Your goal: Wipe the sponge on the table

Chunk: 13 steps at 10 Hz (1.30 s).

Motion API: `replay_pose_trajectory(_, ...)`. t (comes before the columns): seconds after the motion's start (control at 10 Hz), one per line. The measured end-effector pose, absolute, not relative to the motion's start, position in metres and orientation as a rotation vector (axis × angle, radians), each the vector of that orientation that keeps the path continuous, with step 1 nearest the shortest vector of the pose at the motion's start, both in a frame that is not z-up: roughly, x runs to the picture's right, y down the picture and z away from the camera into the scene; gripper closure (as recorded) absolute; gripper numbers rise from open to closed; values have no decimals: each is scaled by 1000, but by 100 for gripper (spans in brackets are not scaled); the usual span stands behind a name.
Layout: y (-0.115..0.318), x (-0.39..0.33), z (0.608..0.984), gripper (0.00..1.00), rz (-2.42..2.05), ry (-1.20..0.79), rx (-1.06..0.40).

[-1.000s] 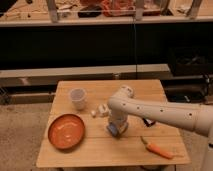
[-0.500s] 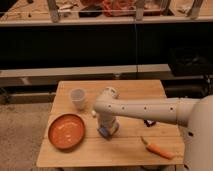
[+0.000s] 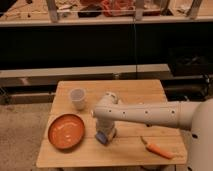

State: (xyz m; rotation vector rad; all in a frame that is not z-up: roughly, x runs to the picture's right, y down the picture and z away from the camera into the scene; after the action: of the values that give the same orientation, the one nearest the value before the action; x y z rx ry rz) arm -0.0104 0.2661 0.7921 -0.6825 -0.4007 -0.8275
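Dark shelving fills the far background behind a small wooden table [image 3: 135,92] with a pale plank top. A white arm [image 3: 150,115] reaches in from the right across the table's middle. Its gripper [image 3: 105,134] points down at the near-centre of the tabletop, closed around the sponge [image 3: 101,137]. The light-blue block shows at the gripper's lower tip, pressed against the wood. An orange plate [image 3: 66,132] lies just left of the sponge. A white cup [image 3: 77,98] stands farther back on the left. A carrot [image 3: 159,149] lies near the right front edge, well apart from the gripper.
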Motion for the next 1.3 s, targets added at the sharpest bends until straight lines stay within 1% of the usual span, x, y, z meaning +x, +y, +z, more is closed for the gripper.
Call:
replay_pose_trajectory(0.4, 293, -23, 793, 46, -814, -405, -700)
replay_pose_trajectory(0.7, 292, -23, 791, 46, -814, -408, -701)
replay_pose_trajectory(0.9, 302, -15, 784, 46, -784, -405, -684)
replay_pose_trajectory(1.3, 301, -15, 784, 46, -786, -402, -685)
